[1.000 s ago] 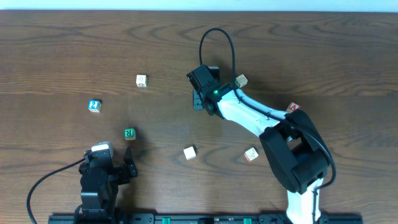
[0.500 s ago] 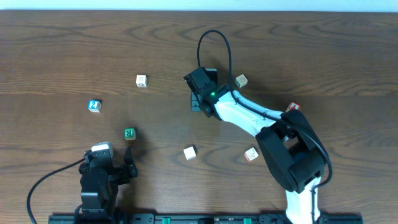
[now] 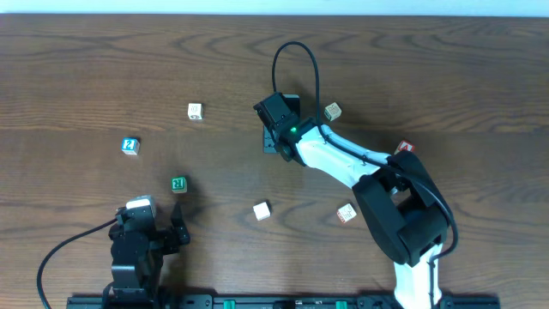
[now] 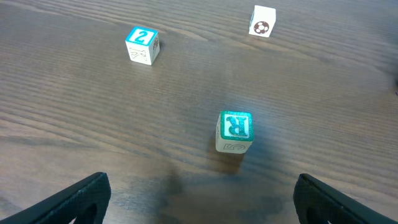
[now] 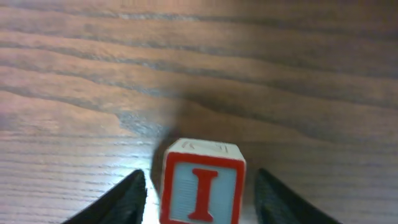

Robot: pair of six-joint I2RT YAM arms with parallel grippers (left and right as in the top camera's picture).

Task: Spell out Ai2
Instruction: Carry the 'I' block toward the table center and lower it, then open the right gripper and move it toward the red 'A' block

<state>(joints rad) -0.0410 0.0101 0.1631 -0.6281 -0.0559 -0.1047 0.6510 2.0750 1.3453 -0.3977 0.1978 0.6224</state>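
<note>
The I block [image 5: 203,186] is sitting upright on the table [image 3: 86,69], red letter facing your right wrist camera. Your right gripper [image 5: 203,198] is straddling it with the jaws apart. One finger [image 5: 132,196] is standing just off its left side and the other just off its right, with a sliver of wood showing on each side, so nothing is clamped. From overhead that arm is reaching out to the upper middle of the table, and the gripper is hiding the block from that camera.

Your left gripper [image 4: 205,200] is sitting wide open at the near left edge, holding nothing. Its two fingertips are showing at the bottom corners of the wrist view. The green R block [image 4: 235,130] is lying straight ahead of it, well apart from the fingers.

The 2 block [image 4: 142,45] — blue and white — is resting farther out on the left side of the table. The block with a ball picture [image 4: 262,20] is sitting beyond it, toward the middle.

Near the right arm, a tan block [image 3: 333,111], a white block [image 3: 262,210] and a red-marked block [image 3: 346,213] are lying scattered. Their letters are too small to read.
</note>
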